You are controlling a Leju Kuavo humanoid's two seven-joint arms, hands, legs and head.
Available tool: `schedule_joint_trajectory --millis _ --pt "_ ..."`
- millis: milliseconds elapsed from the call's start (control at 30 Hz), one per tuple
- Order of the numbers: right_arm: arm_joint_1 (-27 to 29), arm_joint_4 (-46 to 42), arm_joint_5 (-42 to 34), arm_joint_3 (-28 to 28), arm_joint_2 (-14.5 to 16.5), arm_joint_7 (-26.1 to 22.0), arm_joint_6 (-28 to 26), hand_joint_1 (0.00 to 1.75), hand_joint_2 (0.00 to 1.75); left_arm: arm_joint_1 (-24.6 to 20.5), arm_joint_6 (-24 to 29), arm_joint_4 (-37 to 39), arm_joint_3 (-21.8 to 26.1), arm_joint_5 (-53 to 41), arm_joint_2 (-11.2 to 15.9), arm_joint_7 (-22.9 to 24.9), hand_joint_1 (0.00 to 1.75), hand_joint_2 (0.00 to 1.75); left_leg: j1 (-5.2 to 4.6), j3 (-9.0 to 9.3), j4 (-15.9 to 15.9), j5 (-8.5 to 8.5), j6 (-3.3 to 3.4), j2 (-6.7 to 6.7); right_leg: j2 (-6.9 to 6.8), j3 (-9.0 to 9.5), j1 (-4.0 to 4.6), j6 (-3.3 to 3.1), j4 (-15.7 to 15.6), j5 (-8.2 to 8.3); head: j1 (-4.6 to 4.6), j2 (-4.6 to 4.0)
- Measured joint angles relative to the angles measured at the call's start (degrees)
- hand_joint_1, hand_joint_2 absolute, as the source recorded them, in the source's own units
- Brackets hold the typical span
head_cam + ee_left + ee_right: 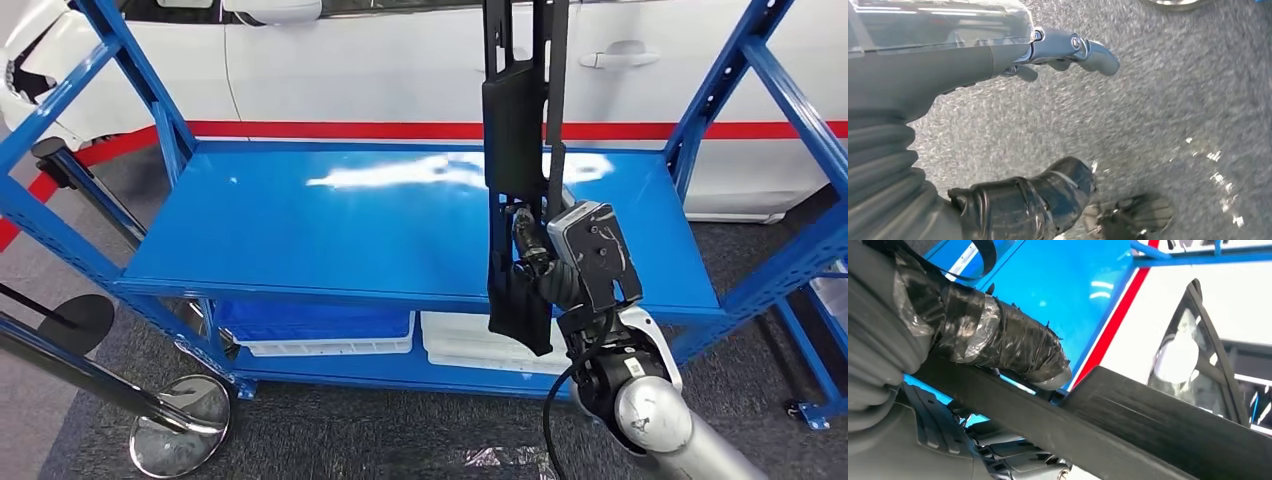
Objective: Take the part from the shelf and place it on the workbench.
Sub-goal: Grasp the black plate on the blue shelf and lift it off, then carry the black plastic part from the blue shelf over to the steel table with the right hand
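A long black car trim part stands upright above the blue shelf, lifted off it. My right hand grips the part at its lower end, at the shelf's front right. In the right wrist view the taped thumb presses on the black part, which runs across the picture. My left hand hangs over grey carpet with its fingers apart and nothing in them.
The blue rack has slanted braces at both sides. White and blue bins sit on the lower level. A white car stands behind the rack. A chrome stand base is on the carpet at the left.
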Motion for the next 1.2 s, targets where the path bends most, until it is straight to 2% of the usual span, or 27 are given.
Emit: schedule_joint_trajectory --millis 67,100,133,167,200,267,300,333,400,467,500,600,633,667,700,733,767,800,867,900,967,1000,1033,1100,1133,1167,1200 --pt "0.00 -0.09 0.58 -0.01 -0.02 0.34 0.09 1.75 1.75 0.04 -0.04 0.00 -0.01 0.01 -0.10 0.03 0.00 1.75 0.11 -1.74 6.08 -6.07 -0.28 0.02 -0.01 -1.64 0.08 -0.49 -0.07 1.44 -0.20 0.00" --pt "0.03 -0.14 0.92 -0.01 -0.02 0.58 0.13 1.75 1.75 0.01 -0.04 0.00 -0.01 0.04 -0.12 0.04 0.00 1.75 0.13 -2.30 9.72 -8.41 -0.28 0.01 -0.03 -2.52 0.18 -0.60 -0.04 2.12 -0.21 0.00" --pt "0.05 -0.17 1.33 -0.01 -0.02 0.85 0.16 1.75 1.75 -0.02 -0.04 0.00 -0.01 0.05 -0.12 0.05 0.00 1.75 0.13 -2.33 12.47 -9.42 -0.19 0.00 -0.03 -3.38 0.33 -0.60 0.01 2.77 -0.23 0.00" --pt "0.08 -0.20 1.72 -0.01 -0.02 1.14 0.21 1.75 1.75 -0.05 -0.04 0.00 -0.01 0.06 -0.13 0.05 0.00 1.75 0.09 -1.56 13.68 -9.14 0.00 0.00 -0.05 -4.20 0.48 -0.60 0.05 3.38 -0.23 0.00" --pt "0.10 -0.23 2.09 -0.01 -0.03 1.41 0.29 1.75 1.75 -0.07 -0.04 0.00 -0.02 0.07 -0.17 0.05 0.00 1.75 -0.01 0.19 12.93 -7.92 0.29 -0.01 -0.06 -4.95 0.60 -0.59 0.10 3.95 -0.22 0.00" --pt "0.08 -0.32 2.69 -0.01 -0.09 1.78 0.48 1.75 1.75 -0.16 -0.04 0.00 -0.03 0.08 -0.24 0.05 0.00 1.75 -0.41 5.96 6.53 -5.66 1.13 -0.06 -0.09 -5.96 0.72 -0.48 0.14 4.95 -0.22 0.00" --pt "0.04 -0.40 3.00 -0.01 -0.15 1.93 0.57 1.75 1.75 -0.27 -0.04 0.00 -0.03 0.08 -0.24 0.04 0.00 1.75 -0.67 9.13 2.17 -5.73 1.55 -0.10 -0.13 -6.25 0.76 -0.29 0.11 5.44 -0.21 0.00" --pt "-0.02 -0.49 3.37 -0.01 -0.21 2.04 0.66 1.75 1.75 -0.40 -0.03 0.00 -0.03 0.09 -0.23 0.03 0.00 1.75 -0.93 11.26 -1.13 -6.17 1.80 -0.16 -0.19 -6.38 0.73 -0.01 -0.06 5.98 -0.20 0.00" --pt "-0.16 -0.61 4.14 -0.01 -0.30 2.22 0.84 1.75 1.75 -0.57 -0.02 0.00 -0.03 0.13 -0.19 0.01 0.00 1.75 -1.34 12.72 -4.47 -6.63 2.08 -0.22 -0.30 -6.44 0.57 0.75 -0.68 7.23 -0.26 0.00" --pt "-0.18 -0.67 4.72 -0.01 -0.47 2.36 0.99 1.75 1.75 -0.52 -0.03 0.00 -0.06 0.16 -0.24 0.02 0.00 1.75 -1.14 12.14 -5.29 -5.10 2.39 -0.02 -0.26 -6.73 0.52 1.38 -0.65 7.16 -0.20 0.00" --pt "-0.19 -0.70 4.91 -0.01 -0.58 2.44 1.04 1.75 1.75 -0.50 -0.03 0.00 -0.08 0.16 -0.29 0.02 0.00 1.75 -0.97 11.77 -5.70 -4.24 2.71 0.16 -0.20 -7.17 0.57 1.58 0.40 5.58 -0.07 0.00" --pt "-0.22 -0.75 5.27 -0.01 -0.77 2.81 1.11 1.75 1.75 -0.52 -0.04 0.00 -0.10 0.20 -0.42 0.03 0.00 1.75 -0.89 9.35 -5.76 -1.95 3.38 0.51 -0.12 -9.41 0.59 2.00 9.61 -2.98 0.28 0.00" --pt "-0.20 -0.76 5.36 -0.01 -0.79 2.95 1.14 1.75 1.75 -0.52 -0.04 0.00 -0.10 0.22 -0.44 0.03 0.00 1.75 -0.91 8.23 -5.51 -1.26 3.34 0.53 -0.12 -9.90 0.57 2.16 13.11 -4.49 0.31 0.00" --pt "-0.18 -0.76 5.50 -0.01 -0.83 3.07 1.18 1.75 1.75 -0.51 -0.04 0.00 -0.10 0.25 -0.46 0.03 0.00 1.75 -0.91 7.07 -5.19 -0.64 3.27 0.54 -0.13 -9.78 0.51 2.31 15.37 -4.51 0.33 0.00" --pt "-0.16 -0.76 5.69 -0.01 -0.86 3.20 1.22 1.75 1.75 -0.49 -0.04 0.00 -0.11 0.28 -0.47 0.03 0.00 1.75 -0.88 5.87 -4.77 -0.08 3.13 0.55 -0.15 -8.80 0.42 2.42 15.79 -3.30 0.33 0.00" --pt "-0.17 -0.76 5.91 -0.01 -0.91 3.31 1.31 1.75 1.75 -0.48 -0.04 0.00 -0.11 0.29 -0.48 0.03 0.00 1.75 -0.83 4.69 -4.24 0.42 2.95 0.56 -0.16 -6.82 0.30 2.52 14.14 -1.56 0.33 0.00" --pt "-0.18 -0.78 6.16 -0.01 -0.96 3.44 1.42 1.75 1.75 -0.47 -0.04 0.00 -0.12 0.31 -0.49 0.03 0.00 1.75 -0.78 3.62 -3.60 0.83 2.69 0.55 -0.15 -4.04 0.17 2.59 10.77 -0.56 0.33 0.00" --pt "-0.21 -0.84 6.38 -0.01 -0.99 3.60 1.52 1.75 1.75 -0.48 -0.04 0.00 -0.12 0.32 -0.49 0.03 0.00 1.75 -0.81 2.63 -2.92 1.16 2.40 0.52 -0.13 -1.04 0.22 2.59 6.51 -0.65 0.32 0.00" --pt "-0.21 -0.99 6.80 -0.01 -1.07 3.87 1.77 1.75 1.75 -0.47 -0.04 0.00 -0.12 0.34 -0.50 0.03 0.00 1.75 -0.92 1.51 -2.06 1.93 1.79 0.42 0.04 2.37 0.49 2.03 0.86 -2.06 0.24 0.00" --pt "-0.21 -1.07 6.99 -0.01 -1.10 3.97 1.87 1.75 1.75 -0.44 -0.04 0.00 -0.12 0.36 -0.50 0.03 0.00 1.75 -0.92 1.23 -2.00 2.43 1.50 0.36 0.10 2.65 0.75 1.57 -0.07 -2.27 0.22 0.00" --pt "-0.26 -1.12 7.34 -0.01 -1.15 4.09 2.08 1.75 1.75 -0.23 -0.04 0.00 -0.15 0.41 -0.55 0.03 0.00 1.75 -0.73 0.68 -1.98 2.96 0.92 0.19 0.00 1.53 0.72 0.54 -0.17 -1.18 0.29 0.00" --pt "-0.29 -1.15 7.49 -0.01 -1.17 4.16 2.16 1.75 1.75 -0.12 -0.05 0.00 -0.16 0.44 -0.63 0.03 0.00 1.75 -0.59 0.11 -1.29 1.85 0.57 0.13 -0.12 0.90 0.67 0.06 -0.28 -0.50 0.23 0.00" --pt "-0.31 -1.18 7.62 -0.01 -1.19 4.24 2.23 1.75 1.75 -0.05 -0.05 0.00 -0.18 0.46 -0.72 0.03 0.00 1.75 -0.47 -0.60 0.36 -0.33 0.24 0.08 -0.22 0.17 0.54 -0.34 -0.38 0.24 0.15 0.00" --pt "-0.31 -1.22 7.86 -0.01 -1.21 4.34 2.28 1.75 1.75 -0.02 -0.05 0.00 -0.18 0.52 -0.84 0.03 0.00 1.75 -0.25 -2.05 6.53 -6.30 -0.39 0.09 -0.26 -1.34 0.54 -0.76 -0.39 1.63 -0.03 0.00" --pt "-0.30 -1.22 7.93 -0.01 -1.22 4.36 2.29 1.75 1.75 -0.03 -0.04 0.00 -0.18 0.54 -0.85 0.03 0.00 1.75 -0.19 -2.40 9.88 -8.19 -0.57 0.09 -0.27 -2.22 0.57 -0.82 -0.34 2.31 -0.04 0.00" --pt "-0.30 -1.22 7.98 -0.01 -1.23 4.38 2.29 1.75 1.75 -0.04 -0.04 0.00 -0.19 0.55 -0.85 0.03 0.00 1.75 -0.17 -2.19 12.23 -8.74 -0.64 0.08 -0.28 -3.14 0.59 -0.81 -0.29 2.96 -0.04 0.00" --pt "-0.29 -1.22 8.03 -0.01 -1.24 4.39 2.29 1.75 1.75 -0.06 -0.04 0.00 -0.20 0.55 -0.85 0.03 0.00 1.75 -0.18 -1.20 12.95 -8.05 -0.62 0.08 -0.28 -4.04 0.60 -0.76 -0.21 3.59 -0.05 0.00"
